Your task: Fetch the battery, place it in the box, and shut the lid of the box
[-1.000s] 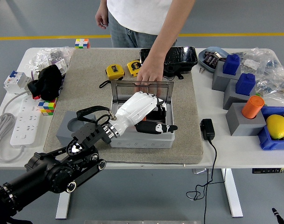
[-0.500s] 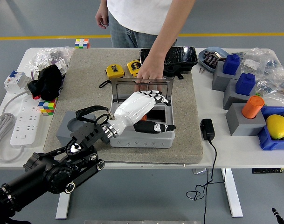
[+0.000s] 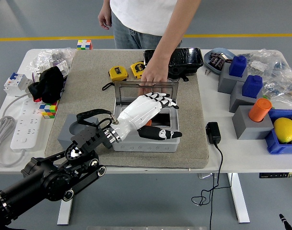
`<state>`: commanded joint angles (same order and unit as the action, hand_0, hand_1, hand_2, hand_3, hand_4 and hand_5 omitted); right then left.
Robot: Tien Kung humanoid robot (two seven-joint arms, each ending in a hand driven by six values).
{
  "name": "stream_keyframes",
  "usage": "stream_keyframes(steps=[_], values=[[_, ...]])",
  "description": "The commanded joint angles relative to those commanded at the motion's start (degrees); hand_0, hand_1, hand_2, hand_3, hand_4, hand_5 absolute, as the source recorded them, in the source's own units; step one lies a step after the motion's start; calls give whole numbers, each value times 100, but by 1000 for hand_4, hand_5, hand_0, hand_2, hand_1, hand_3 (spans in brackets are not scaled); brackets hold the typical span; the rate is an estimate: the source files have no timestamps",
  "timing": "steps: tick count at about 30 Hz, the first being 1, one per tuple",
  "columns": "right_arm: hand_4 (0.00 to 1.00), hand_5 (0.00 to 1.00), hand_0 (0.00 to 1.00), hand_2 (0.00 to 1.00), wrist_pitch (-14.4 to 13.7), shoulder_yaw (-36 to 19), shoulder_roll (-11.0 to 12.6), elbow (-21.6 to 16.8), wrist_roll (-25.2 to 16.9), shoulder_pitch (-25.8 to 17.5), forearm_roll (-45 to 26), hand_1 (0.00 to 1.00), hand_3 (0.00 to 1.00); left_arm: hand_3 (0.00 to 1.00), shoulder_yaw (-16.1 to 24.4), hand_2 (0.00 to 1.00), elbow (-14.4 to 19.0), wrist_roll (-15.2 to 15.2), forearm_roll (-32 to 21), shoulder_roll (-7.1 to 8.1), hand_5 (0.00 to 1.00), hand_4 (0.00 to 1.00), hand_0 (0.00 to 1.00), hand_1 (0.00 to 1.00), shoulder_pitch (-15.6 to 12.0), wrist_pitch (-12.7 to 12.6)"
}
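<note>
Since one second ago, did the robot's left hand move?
Yes. The left hand shifted very slightly, its fingertips still near the upright lid of the box, fingers spread.

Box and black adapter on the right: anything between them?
Head view: nothing on it. Only bare mat and a strip of white table separate the box from the adapter.

Mat (image 3: 88, 91) covers table (image 3: 222, 153) centre. Box (image 3: 145, 139) sits on mat nr the near edge, lid (image 3: 145, 88) upright at its far side. Robot's left hand (image 3: 143, 112) is over the box; a person's hand (image 3: 153, 76) rests on the lid. Two tape measures (image 3: 126, 72) lie behind the box. Power strip (image 3: 22, 132) at left edge. Charger (image 3: 213, 132) right of mat; lemon (image 3: 284, 129) nr right edge.
</note>
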<state>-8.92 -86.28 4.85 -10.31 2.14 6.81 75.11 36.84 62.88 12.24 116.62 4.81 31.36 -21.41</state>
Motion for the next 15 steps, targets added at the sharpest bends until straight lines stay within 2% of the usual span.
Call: stream_keyframes(steps=[1,3,8,9,15], values=[[998,998,807,766,0,13,0,0,-4,-1,-14,766,804,623,10,596,92,-13,-26,27,998,998,607,624,-19,69],[998,998,807,766,-2,17,-2,0,-6,-2,-22,766,804,623,26,596,276,-96,-79,85,998,998,607,624,-53,277],[998,998,808,767,-5,18,-3,0,0,-8,-24,766,805,625,100,599,833,-440,-418,286,998,998,595,623,-183,1173],[998,998,808,767,-6,15,-3,0,1,-9,-22,766,805,625,106,599,933,-459,-536,322,998,998,595,623,-213,1279],[998,998,807,766,-9,6,-6,0,7,-22,-17,765,804,628,212,601,1633,-453,-1279,542,998,998,610,629,-427,1540]])
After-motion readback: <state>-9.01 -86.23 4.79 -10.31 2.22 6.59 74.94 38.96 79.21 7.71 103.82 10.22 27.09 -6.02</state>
